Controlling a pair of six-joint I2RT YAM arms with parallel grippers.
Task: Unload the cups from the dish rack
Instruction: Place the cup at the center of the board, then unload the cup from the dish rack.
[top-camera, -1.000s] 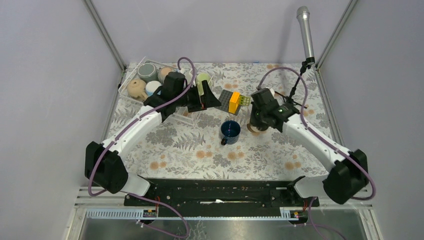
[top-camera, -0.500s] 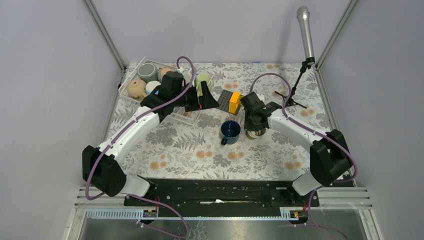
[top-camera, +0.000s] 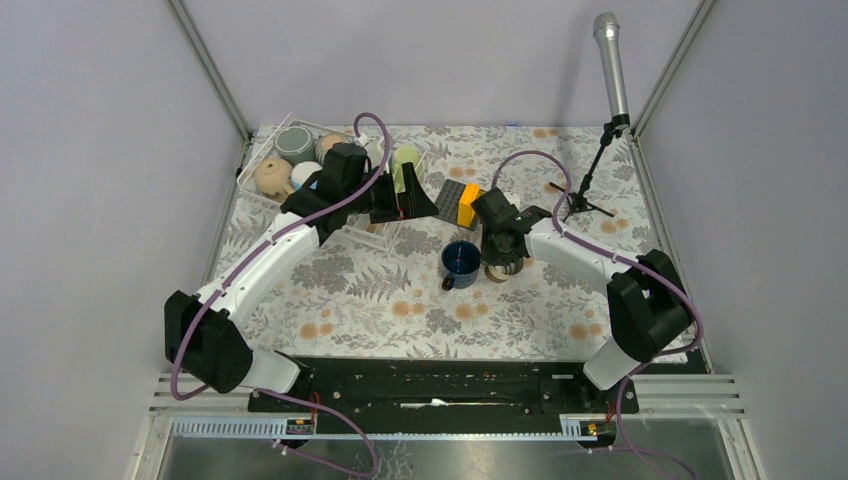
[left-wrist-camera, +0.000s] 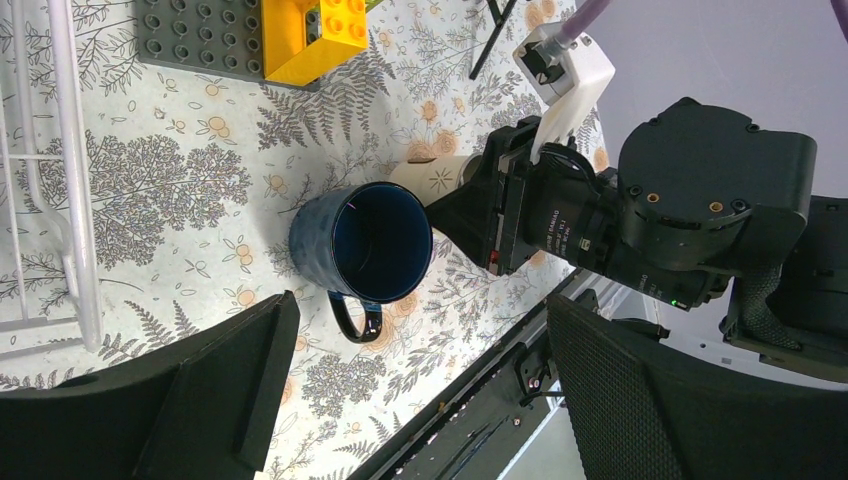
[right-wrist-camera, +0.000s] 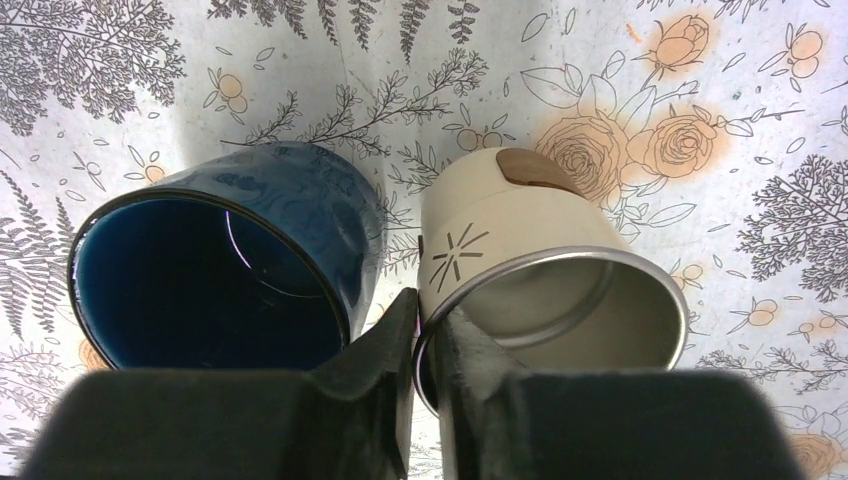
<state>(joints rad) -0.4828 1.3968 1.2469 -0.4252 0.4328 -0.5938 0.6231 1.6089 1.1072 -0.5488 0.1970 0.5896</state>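
Status for you: your right claw (right-wrist-camera: 425, 360) is clamped on the wall of the cream cup (right-wrist-camera: 530, 250). One finger is inside the steel-lined mouth and one is outside, with the rim pinched between them. That cup sits at the centre of the overhead view, just right of the navy mug (top-camera: 461, 262). In the right wrist view their sides touch or nearly touch (can't tell which). I also can't tell whether the cream cup's base sits flat on the flowered cloth (top-camera: 350, 290).

The navy mug stands upright on the cloth, mouth up, handle toward the lower left of the overhead frame. Nothing grips it.

Your left claw (left-wrist-camera: 422, 330) is spread wide with nothing between its fingers. Its camera looks down on the navy mug and sees the right claw from the side. In the overhead view it hangs at the right end of the dish rack (top-camera: 262, 160), just beside the pale green mug (top-camera: 405, 160).

The rack is in the upper left of the overhead frame. It holds a grey mug (top-camera: 293, 142), a tan mug (top-camera: 272, 177), a light blue mug (top-camera: 305, 175) and a peach mug (top-camera: 328, 145), partly hidden by the left arm.

The dark studded plate (top-camera: 450, 192), with the yellow block (top-camera: 468, 203) at its right edge, lies between the rack and the right claw. The microphone stand (top-camera: 610, 65) is in the upper right.
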